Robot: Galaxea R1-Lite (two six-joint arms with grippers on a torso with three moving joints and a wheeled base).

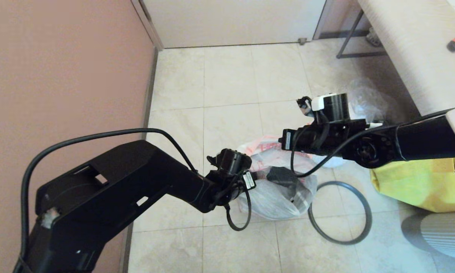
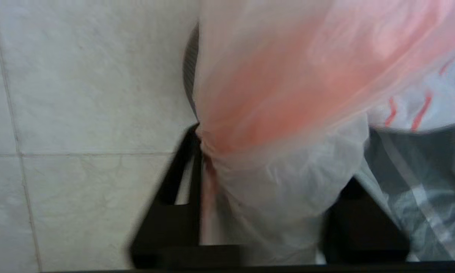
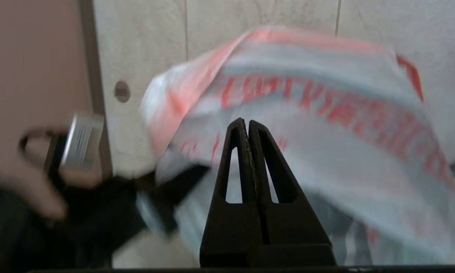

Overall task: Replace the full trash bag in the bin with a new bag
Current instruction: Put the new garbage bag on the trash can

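Note:
The full trash bag [image 1: 263, 151], white with orange-red print and red characters, stands on the floor out of the bin, and dark trash shows through the thin plastic. My left gripper [image 2: 273, 159] is open at the bag's near-left side, with a bulge of the bag [image 2: 288, 113] between its wide-apart fingers [image 2: 174, 204]. My right gripper [image 3: 246, 121] hovers over the bag [image 3: 326, 113] from the right, fingers pressed shut with nothing visible between them. In the head view it sits above the bag's far edge [image 1: 284, 146]. The bin's grey hoop rim [image 1: 360, 201] lies flat on the floor to the right.
A yellow fabric tote [image 1: 413, 182] stands to the right of the hoop. A clear plastic bag [image 1: 367, 102] lies beyond the right arm, beside a bench [image 1: 409, 53]. A brown wall [image 1: 60, 76] runs along the left. Bare tiled floor [image 1: 227, 83] lies ahead.

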